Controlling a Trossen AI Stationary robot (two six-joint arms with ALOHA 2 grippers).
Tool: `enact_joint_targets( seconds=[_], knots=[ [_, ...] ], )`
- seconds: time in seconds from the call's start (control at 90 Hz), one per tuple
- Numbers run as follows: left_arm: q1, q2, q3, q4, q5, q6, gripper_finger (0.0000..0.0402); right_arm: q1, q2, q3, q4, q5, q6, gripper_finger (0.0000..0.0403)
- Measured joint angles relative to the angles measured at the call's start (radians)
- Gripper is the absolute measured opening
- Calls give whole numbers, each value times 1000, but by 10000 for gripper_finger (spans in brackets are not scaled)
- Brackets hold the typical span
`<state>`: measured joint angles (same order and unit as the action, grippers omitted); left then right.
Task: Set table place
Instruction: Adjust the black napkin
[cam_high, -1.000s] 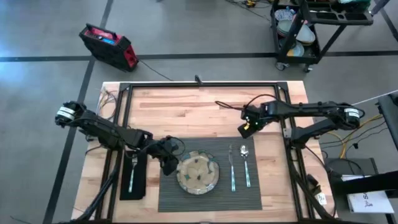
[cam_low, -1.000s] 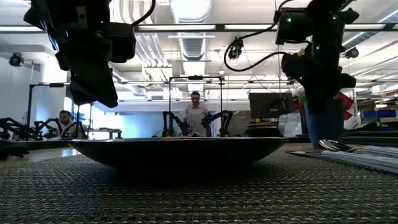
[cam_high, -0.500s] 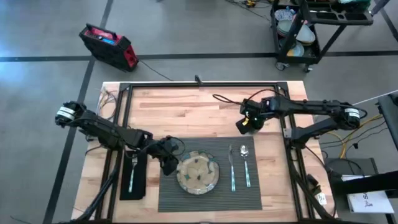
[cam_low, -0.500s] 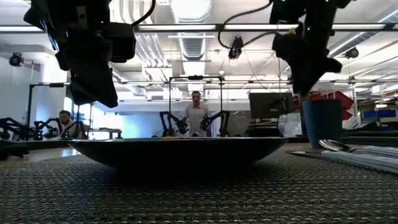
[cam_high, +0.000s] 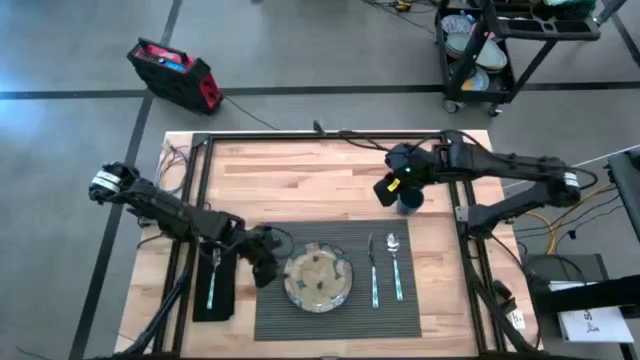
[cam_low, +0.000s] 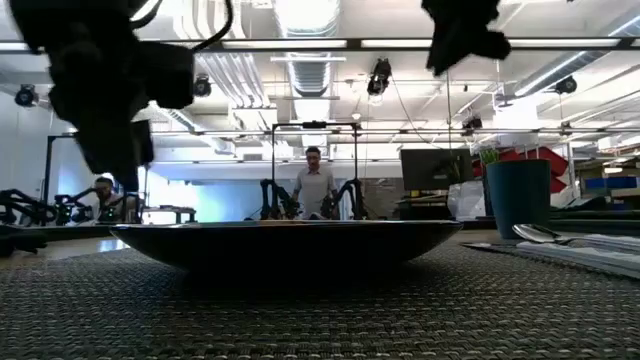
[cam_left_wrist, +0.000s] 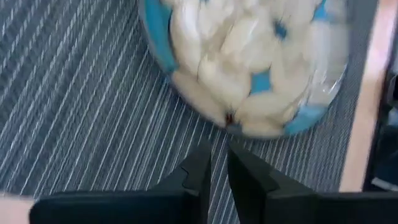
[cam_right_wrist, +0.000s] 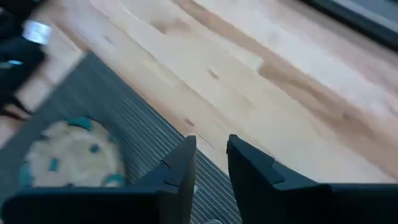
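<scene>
The dark grey ribbed placemat (cam_high: 340, 300) lies at the table's near middle. A round plate (cam_high: 318, 278) rests on it, with a knife (cam_high: 372, 268) and a spoon (cam_high: 394, 262) to its right. A fork (cam_high: 213, 278) lies on the black napkin (cam_high: 215, 285) left of the mat. The dark blue cup (cam_high: 409, 203) stands upright on the bare wood off the mat's far right corner. My right gripper (cam_high: 384, 192) hangs above and just left of the cup, slightly open, holding nothing. My left gripper (cam_high: 263, 272) hovers shut over the mat, just left of the plate (cam_left_wrist: 249, 62).
Bare wooden tabletop (cam_high: 300, 185) stretches beyond the mat toward the far edge, framed by black rails (cam_high: 320, 136). A red case (cam_high: 175, 75) and a cart (cam_high: 495, 45) stand on the floor past the far edge. In the low view, people (cam_low: 316, 183) show in the room behind.
My right gripper has come off the cup, risen well above it and drifted a little left; the cup stays upright on the wood. My left gripper has drawn back a little from the plate toward the table's left edge.
</scene>
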<state>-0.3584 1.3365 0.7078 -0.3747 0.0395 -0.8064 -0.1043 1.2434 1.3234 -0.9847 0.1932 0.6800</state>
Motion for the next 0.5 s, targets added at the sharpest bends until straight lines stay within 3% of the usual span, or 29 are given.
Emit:
enact_joint_targets(
  seconds=[0.178,0.5],
  knots=[
    [-62,0,0,-110,0,-24,37,80,0,53,1,62,9,6],
    [-203,-2,0,-236,0,-114,3,202,2,43,-3,167,94,1]
  ],
)
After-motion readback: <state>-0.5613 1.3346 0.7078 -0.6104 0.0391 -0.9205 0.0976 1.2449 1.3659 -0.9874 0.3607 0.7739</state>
